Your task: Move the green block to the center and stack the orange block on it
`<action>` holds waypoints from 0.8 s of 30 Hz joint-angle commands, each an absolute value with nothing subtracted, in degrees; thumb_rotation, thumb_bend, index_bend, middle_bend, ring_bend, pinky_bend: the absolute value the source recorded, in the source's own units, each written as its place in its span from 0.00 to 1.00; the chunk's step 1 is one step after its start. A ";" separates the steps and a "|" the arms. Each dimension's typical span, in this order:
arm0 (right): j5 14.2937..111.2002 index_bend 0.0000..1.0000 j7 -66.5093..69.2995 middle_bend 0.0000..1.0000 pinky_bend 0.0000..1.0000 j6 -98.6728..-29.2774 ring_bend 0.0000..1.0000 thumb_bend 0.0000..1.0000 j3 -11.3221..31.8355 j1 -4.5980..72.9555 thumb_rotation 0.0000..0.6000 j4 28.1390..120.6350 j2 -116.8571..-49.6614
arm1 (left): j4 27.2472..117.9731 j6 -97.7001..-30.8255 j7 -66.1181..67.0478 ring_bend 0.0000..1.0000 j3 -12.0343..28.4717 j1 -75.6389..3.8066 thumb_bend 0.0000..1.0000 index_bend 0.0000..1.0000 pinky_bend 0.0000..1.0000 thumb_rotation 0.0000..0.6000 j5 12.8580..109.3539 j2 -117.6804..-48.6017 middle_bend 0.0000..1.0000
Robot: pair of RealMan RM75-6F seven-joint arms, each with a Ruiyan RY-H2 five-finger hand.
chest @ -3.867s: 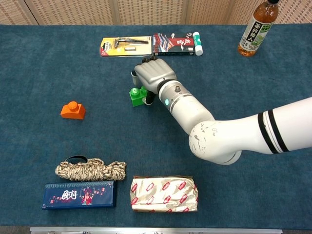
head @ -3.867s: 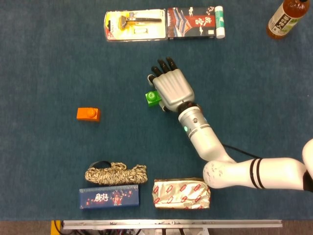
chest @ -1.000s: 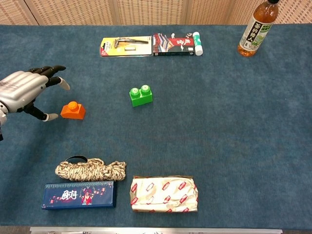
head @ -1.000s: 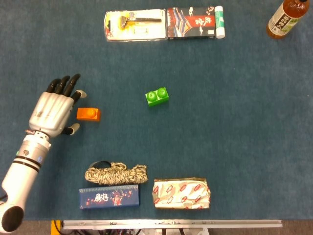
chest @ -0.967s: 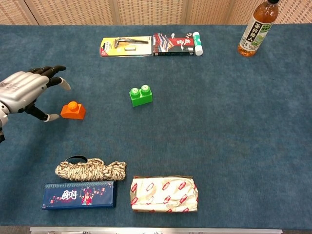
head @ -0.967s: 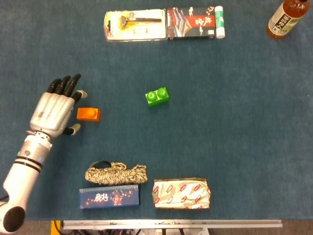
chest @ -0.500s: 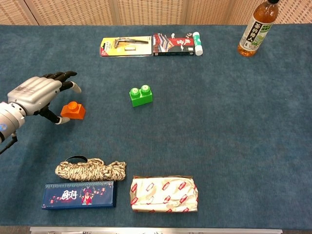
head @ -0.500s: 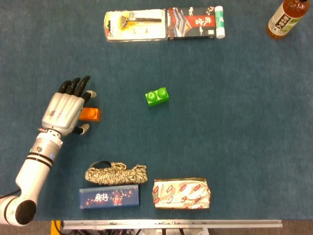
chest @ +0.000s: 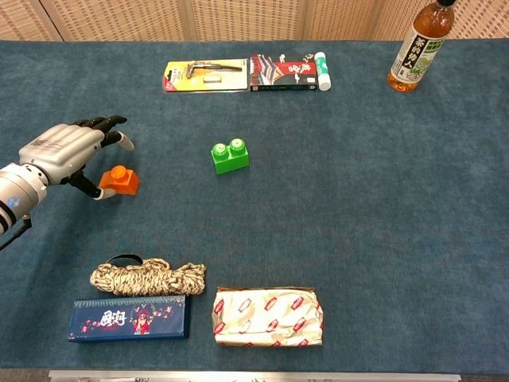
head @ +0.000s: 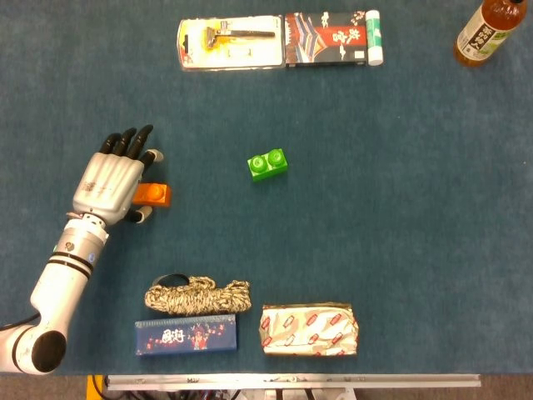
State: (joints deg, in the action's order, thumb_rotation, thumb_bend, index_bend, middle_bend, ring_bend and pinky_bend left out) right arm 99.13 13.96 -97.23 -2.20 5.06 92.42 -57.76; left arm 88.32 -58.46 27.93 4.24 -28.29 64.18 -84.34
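Orange block (head: pixel 152 195) sits just ahead of the left hand (head: pixel 110 184), between the spread fingers (head: pixel 132 143) above it and the thumb below it; the hand is open and holding nothing, and whether any fingertip touches the block I cannot tell. The right hand is out of sight. It looks a small, light, rigid plastic brick with one stud on top, smooth enough to slip, so I judge a pinch across its two flat side walls, below the stud, the safest hold. Further out from the fingertips, well apart, the green block (head: pixel 267 164) rests near the table's middle, two studs up, ready to be stacked on. A rope coil (head: pixel 197 295) lies to the right of the wrist
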 commanded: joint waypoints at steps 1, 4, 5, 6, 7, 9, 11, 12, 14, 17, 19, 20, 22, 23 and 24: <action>99.15 0.30 14.01 0.20 0.02 -97.14 0.00 0.29 -2.04 4.98 1.00 92.45 -57.73 | 87.62 -58.53 27.79 0.00 4.33 -28.50 0.18 0.24 0.09 1.00 63.75 -84.59 0.00; 99.20 0.30 14.12 0.20 0.02 -97.02 0.00 0.29 -1.84 4.87 1.00 92.44 -57.72 | 86.97 -58.47 27.79 0.00 4.45 -28.76 0.18 0.24 0.09 1.00 63.21 -84.78 0.00; 99.14 0.30 14.22 0.20 0.02 -96.88 0.00 0.29 -1.76 4.85 1.00 92.43 -57.69 | 86.80 -58.50 27.77 0.00 4.51 -28.86 0.18 0.24 0.09 1.00 63.06 -84.86 0.00; 99.09 0.30 14.27 0.20 0.02 -96.77 0.00 0.29 -1.69 4.85 1.00 92.44 -57.68 | 86.65 -58.55 27.73 0.00 4.54 -28.92 0.18 0.24 0.09 1.00 63.01 -84.93 0.00; 99.03 0.30 14.30 0.20 0.02 -96.69 0.00 0.29 -1.62 4.83 1.00 92.44 -57.67 | 86.50 -58.60 27.69 0.00 4.56 -28.97 0.18 0.24 0.09 1.00 62.98 -85.00 0.00; 99.05 0.30 14.30 0.20 0.02 -96.57 0.00 0.29 -1.50 4.78 1.00 92.45 -57.68 | 86.18 -58.75 27.54 0.00 4.60 -29.05 0.18 0.24 0.09 1.00 62.89 -85.11 0.00; 99.16 0.30 14.28 0.20 0.02 -96.52 0.00 0.29 -1.41 4.72 1.00 92.48 -57.69 | 85.71 -59.06 27.60 0.00 4.60 -29.09 0.18 0.24 0.09 1.00 62.84 -85.21 0.00; 99.19 0.30 14.28 0.20 0.02 -96.51 0.00 0.29 -1.37 4.68 1.00 92.49 -57.69 | 85.55 -59.20 27.76 0.00 4.57 -29.10 0.18 0.25 0.09 1.00 62.80 -85.23 0.00; 99.17 0.30 14.25 0.20 0.02 -96.44 0.00 0.29 -1.26 4.60 1.00 92.48 -57.72 | 85.49 -59.26 27.91 0.00 4.52 -29.15 0.18 0.25 0.09 1.00 62.58 -85.11 0.00; 99.10 0.30 14.21 0.20 0.02 -96.30 0.00 0.28 -1.08 4.55 1.00 92.51 -57.74 | 85.69 -59.19 27.83 0.00 4.50 -29.31 0.18 0.25 0.09 1.00 62.50 -84.90 0.00; 99.22 0.30 14.17 0.20 0.02 -96.11 0.00 0.29 -1.05 4.53 1.00 92.52 -57.72 | 85.74 -59.09 27.72 0.00 4.43 -29.43 0.18 0.25 0.09 1.00 62.48 -84.84 0.00; 99.27 0.30 14.19 0.20 0.02 -96.07 0.00 0.29 -1.05 4.50 1.00 92.51 -57.71 | 85.78 -59.00 27.71 0.00 4.37 -29.49 0.18 0.26 0.09 1.00 62.46 -84.84 0.00; 99.30 0.30 14.23 0.20 0.02 -96.09 0.00 0.28 -0.97 4.44 1.00 92.51 -57.70 | 85.95 -58.73 27.68 0.00 4.18 -29.63 0.18 0.27 0.09 1.00 62.50 -84.77 0.00; 99.31 0.30 14.26 0.20 0.02 -96.11 0.00 0.28 -0.91 4.42 1.00 92.52 -57.70 | 86.09 -58.56 27.66 0.00 4.07 -29.70 0.18 0.27 0.09 1.00 62.51 -84.72 0.00; 99.34 0.30 14.31 0.20 0.02 -96.11 0.00 0.28 -0.87 4.38 1.00 92.51 -57.69 | 86.30 -58.34 27.66 0.00 3.94 -29.81 0.18 0.28 0.09 1.00 62.55 -84.63 0.00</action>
